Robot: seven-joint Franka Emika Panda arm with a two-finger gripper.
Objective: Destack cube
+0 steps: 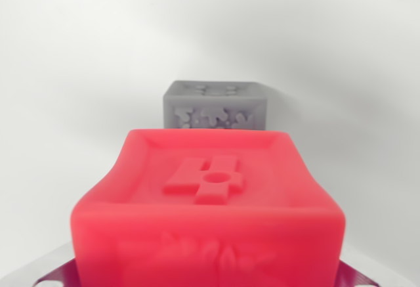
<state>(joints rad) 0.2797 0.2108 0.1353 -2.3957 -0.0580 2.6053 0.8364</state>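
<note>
White fills nearly everything on my feed, a plain pale surface (79,70) running up into an equally pale background with no seam I can pick out. Right up against the lens I've got the red cube (210,201), huge in the wrist view, its top face turned toward me with a raised rim and an embossed pattern of bars around a small round hole. Its front face shows blurred relief that I can't read. Behind it, further up the frame and slightly toward the wrist view's right, sits the grey cube (216,105), smaller in view, apart from the red one and resting on the white surface, with relief shapes on its top and front. Down at the bottom corners I see shiny metal gripper fingertips (49,270) flanking the red cube on either side, so I read the jaws as closed around the red cube, though the contact itself is out of frame.
</note>
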